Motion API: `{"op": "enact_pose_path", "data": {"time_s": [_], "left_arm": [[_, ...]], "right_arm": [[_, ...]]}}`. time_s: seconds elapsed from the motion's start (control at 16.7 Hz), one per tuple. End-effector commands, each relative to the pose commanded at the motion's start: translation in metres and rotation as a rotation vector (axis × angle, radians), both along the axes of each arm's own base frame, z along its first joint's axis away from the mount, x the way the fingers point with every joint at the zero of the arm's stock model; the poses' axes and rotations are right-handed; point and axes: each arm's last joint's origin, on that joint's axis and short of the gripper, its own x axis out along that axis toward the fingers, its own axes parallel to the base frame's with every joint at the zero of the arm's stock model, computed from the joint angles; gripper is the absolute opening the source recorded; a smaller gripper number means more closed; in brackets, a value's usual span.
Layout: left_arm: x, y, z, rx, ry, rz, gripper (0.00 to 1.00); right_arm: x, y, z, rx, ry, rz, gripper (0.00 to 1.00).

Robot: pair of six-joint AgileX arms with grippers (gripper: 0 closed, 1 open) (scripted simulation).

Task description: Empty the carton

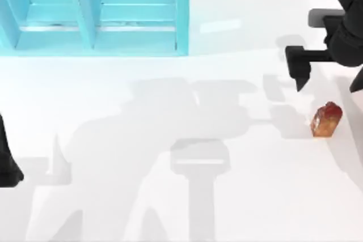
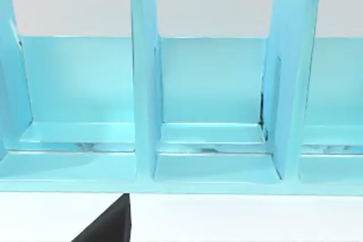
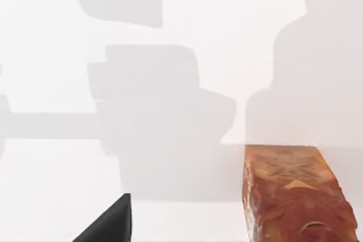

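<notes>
The carton [image 1: 327,119] is a small orange-brown box with a red top, resting on the white table near its right edge. It also appears in the right wrist view as the carton [image 3: 292,196], close under the camera. My right gripper [image 1: 306,49] hangs above the table behind the carton, apart from it, open with nothing between its fingers. One dark fingertip [image 3: 110,225] shows in the right wrist view. My left arm [image 1: 7,165] is parked at the table's left edge.
A big turquoise shelf unit [image 1: 96,12] stands at the back left, and the left wrist view faces its open compartments [image 2: 212,111]. Shadows of the arms fall across the middle of the white table [image 1: 170,208].
</notes>
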Motion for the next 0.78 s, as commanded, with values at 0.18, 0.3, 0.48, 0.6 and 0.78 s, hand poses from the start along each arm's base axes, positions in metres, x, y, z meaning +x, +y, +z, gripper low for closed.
{"op": "enact_pose_path", "data": {"time_s": [0.18, 0.3, 0.48, 0.6, 0.78], "left_arm": [[0.0, 0.0, 0.0, 0.0, 0.0, 0.0, 1.0], [0.0, 0.0, 0.0, 0.0, 0.0, 0.0, 1.0], [0.0, 0.0, 0.0, 0.0, 0.0, 0.0, 1.0], [0.0, 0.0, 0.0, 0.0, 0.0, 0.0, 1.0], [0.0, 0.0, 0.0, 0.0, 0.0, 0.0, 1.0]], "right_arm": [[-0.015, -0.004, 0.011, -0.04, 0.068, -0.018, 1.0], [-0.019, -0.004, 0.014, -0.044, 0.079, -0.022, 1.0], [-0.017, -0.005, 0.013, -0.043, 0.079, -0.026, 1.0], [-0.015, -0.009, 0.013, -0.043, 0.084, -0.021, 1.0], [-0.002, -0.039, 0.023, -0.044, 0.088, -0.006, 1.0]]}}
